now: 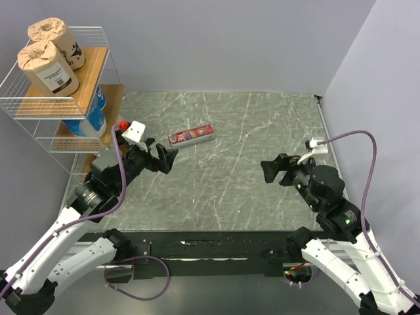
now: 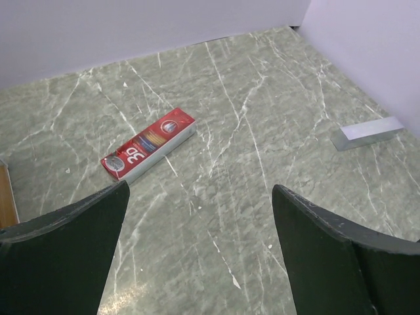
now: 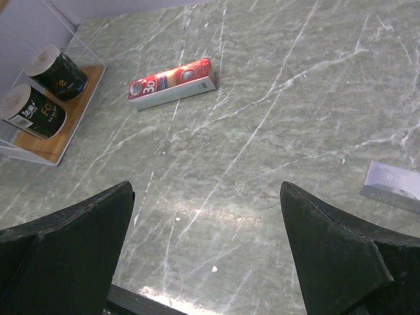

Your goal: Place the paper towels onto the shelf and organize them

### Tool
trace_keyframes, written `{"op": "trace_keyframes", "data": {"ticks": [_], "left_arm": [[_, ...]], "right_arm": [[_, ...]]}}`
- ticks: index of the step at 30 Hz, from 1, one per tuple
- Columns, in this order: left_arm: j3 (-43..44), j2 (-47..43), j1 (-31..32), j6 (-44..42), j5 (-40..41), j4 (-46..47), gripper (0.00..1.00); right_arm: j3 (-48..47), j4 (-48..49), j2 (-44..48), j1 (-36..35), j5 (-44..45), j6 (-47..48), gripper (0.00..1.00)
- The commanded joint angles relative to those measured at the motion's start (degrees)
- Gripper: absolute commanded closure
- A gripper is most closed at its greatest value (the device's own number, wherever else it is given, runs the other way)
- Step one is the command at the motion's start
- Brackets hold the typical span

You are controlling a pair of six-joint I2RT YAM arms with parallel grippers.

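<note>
— When the shelf (image 1: 90,69) is looked at from above, what is seen on it?

— Two brown paper towels are seen on the top board, one (image 1: 47,65) in front and one (image 1: 59,38) behind, close together. Both are stood up, with the holes on top. Blue-and-white paper towels (image 1: 97,108) are seen on the board below, partly hidden by the top board.

— Where are the dark paper towels found?

— They are seen from the right wrist, on the lowest board. One (image 3: 60,73) is set just beside the other (image 3: 34,113).

— How is the left gripper (image 1: 163,157) held?

— It is held near the shelf, above the table (image 1: 249,131). Its fingers (image 2: 72,243) are spread wide and nothing is held between them.

— And the right gripper (image 1: 270,170)?

— It is held over the right side of the table, well apart from the shelf. Its fingers (image 3: 341,249) are spread wide too, and nothing is gripped.

— What else is seen on the table?

— A flat red box (image 1: 191,136) is laid between the two grippers, nearer the left one. A small grey strip (image 2: 367,133) is laid by the right wall.
</note>
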State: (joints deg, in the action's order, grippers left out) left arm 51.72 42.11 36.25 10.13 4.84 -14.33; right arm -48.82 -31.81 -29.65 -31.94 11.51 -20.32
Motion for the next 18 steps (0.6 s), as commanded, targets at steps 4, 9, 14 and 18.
{"op": "trace_keyframes", "data": {"ticks": [4, 9, 14, 18], "left_arm": [[0.9, 0.8, -0.1, -0.8, -3.1, 2.4, 0.03], [1.1, 1.0, -0.2, -0.9, -3.3, 2.2, 0.03], [0.7, 0.6, -0.1, -1.0, -3.3, 2.7, 0.04], [0.8, 0.8, -0.1, -1.1, -3.8, 2.6, 0.04]], "right_arm": [[-4.6, 2.7, -4.1, 0.2, 1.8, -0.4, 0.0], [-4.4, 3.3, -4.2, 0.2, 1.8, -0.2, 0.0], [-4.4, 3.5, -4.3, 0.1, 1.9, -0.3, 0.0], [-4.5, 3.4, -4.2, 0.1, 2.0, -0.1, 0.0]]}}
